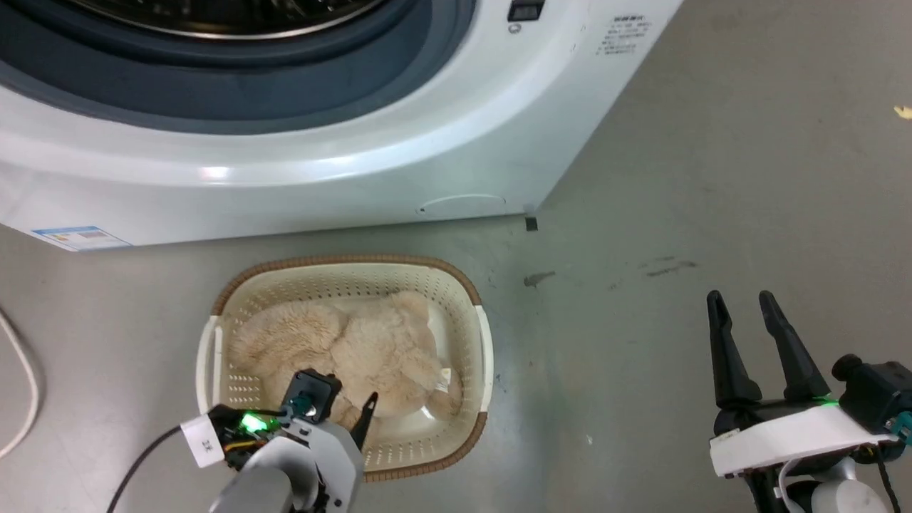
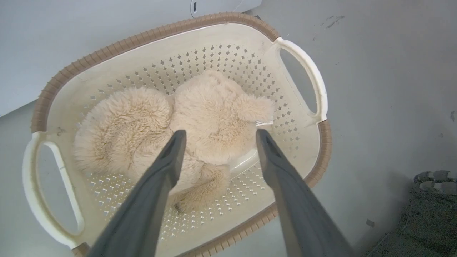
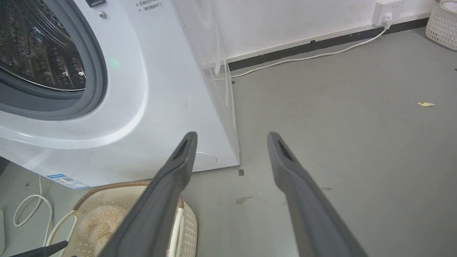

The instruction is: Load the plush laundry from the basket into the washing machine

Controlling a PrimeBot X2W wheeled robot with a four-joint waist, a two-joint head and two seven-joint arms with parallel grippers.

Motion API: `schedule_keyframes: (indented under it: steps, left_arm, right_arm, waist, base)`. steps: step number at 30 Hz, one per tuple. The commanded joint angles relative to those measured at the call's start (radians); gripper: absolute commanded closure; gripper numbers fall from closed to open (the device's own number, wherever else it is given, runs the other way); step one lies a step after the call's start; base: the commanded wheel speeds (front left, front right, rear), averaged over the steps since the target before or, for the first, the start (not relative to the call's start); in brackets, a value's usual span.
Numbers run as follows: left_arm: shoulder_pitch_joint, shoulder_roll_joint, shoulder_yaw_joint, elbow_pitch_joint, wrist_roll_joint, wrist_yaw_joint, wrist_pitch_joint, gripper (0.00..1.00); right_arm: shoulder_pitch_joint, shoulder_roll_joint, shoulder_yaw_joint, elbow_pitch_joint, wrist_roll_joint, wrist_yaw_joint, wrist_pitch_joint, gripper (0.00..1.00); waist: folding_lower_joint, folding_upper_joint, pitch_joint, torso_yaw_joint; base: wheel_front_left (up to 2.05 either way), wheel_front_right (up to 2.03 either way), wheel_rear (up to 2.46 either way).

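One plush laundry (image 1: 360,345) bundle fills the basket (image 1: 467,288).

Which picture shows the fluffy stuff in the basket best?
Left wrist view: the plush laundry lies big and close in the basket. Head view: smaller, partly behind the left arm. Right wrist view: just a bit.

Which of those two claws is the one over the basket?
The left gripper: open, it points down at the plush laundry in the basket. The right gripper, also open, hangs aside over the floor.
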Motion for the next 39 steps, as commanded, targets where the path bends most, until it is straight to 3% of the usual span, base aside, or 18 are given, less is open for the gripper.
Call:
schedule_keyframes:
  steps: [1,20,39]
  left_arm:
    - [-0.03,0.009,-0.017,0.024,-0.011,-0.005,-0.01,0.0]
    - [-0.263,0.092,-0.228,0.21,-0.095,-0.025,0.022,0.0]
    - [-0.501,0.168,-0.512,0.42,-0.113,-0.034,0.113,0.0]
  right_arm:
    - [-0.017,-0.001,0.002,0.002,0.013,0.001,-0.011,0.0]
    - [-0.059,-0.001,0.027,-0.012,0.104,0.001,-0.051,0.0]
    - [-0.098,-0.001,0.067,-0.03,0.23,0.001,-0.09,0.0]
  waist:
    - [-0.0001,-0.0001,0.016,-0.008]
    - [-0.0001,-0.0001,0.209,-0.067]
    - [-0.0001,-0.0001,0.411,-0.154]
  base:
    - [0.0,0.0,0.0]
    - [0.0,0.0,0.0]
    - [0.0,0.0,0.0]
